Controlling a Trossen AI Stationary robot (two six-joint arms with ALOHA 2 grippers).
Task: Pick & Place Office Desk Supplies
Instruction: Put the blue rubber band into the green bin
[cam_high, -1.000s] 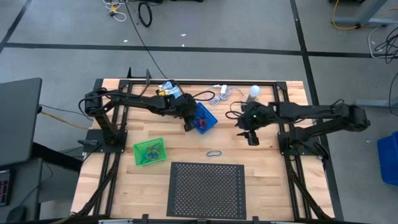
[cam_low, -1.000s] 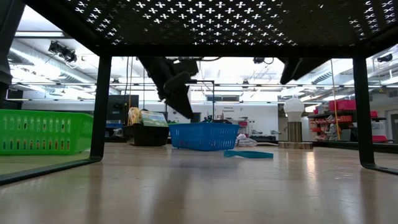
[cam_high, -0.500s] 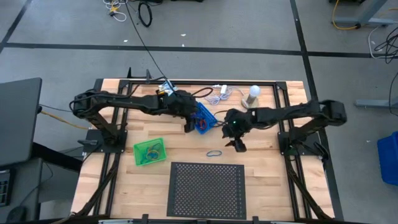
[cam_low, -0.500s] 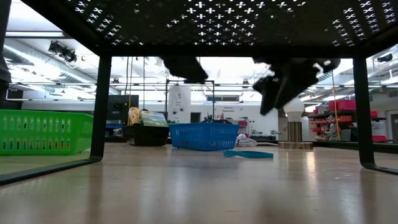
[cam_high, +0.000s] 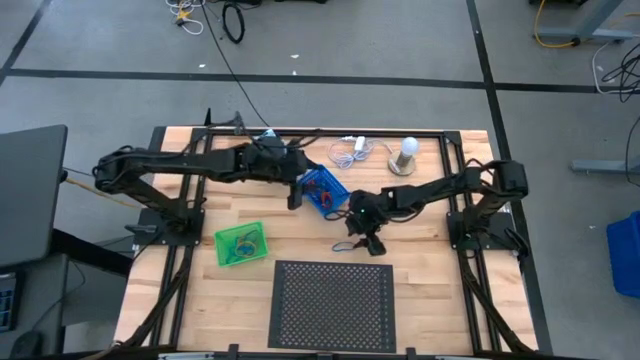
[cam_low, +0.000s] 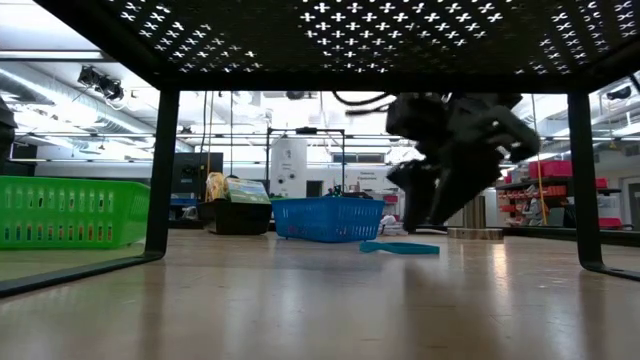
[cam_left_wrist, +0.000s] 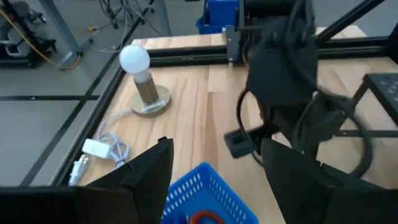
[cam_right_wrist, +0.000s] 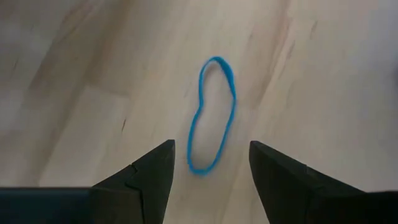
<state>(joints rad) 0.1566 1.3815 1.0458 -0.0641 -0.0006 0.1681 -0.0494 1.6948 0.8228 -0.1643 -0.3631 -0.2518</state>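
Pale wooden plank table (cam_high: 420, 270), smooth grain. Large black perforated metal sheet (cam_high: 333, 305) at the near edge. Green slotted plastic tray (cam_high: 240, 244), blue slotted plastic tray (cam_high: 323, 190), both holding small items. Right gripper (cam_high: 370, 240) hangs over a thin blue rubber loop (cam_right_wrist: 211, 115) lying flat on bare wood, fingers (cam_right_wrist: 149, 180) spread, empty, loop between them. Left gripper (cam_high: 296, 196) beside the blue tray, fingers apart, empty.

Right tool (cam_low: 425, 215) low over blue loop (cam_low: 400, 248), beside blue tray (cam_low: 328, 220).
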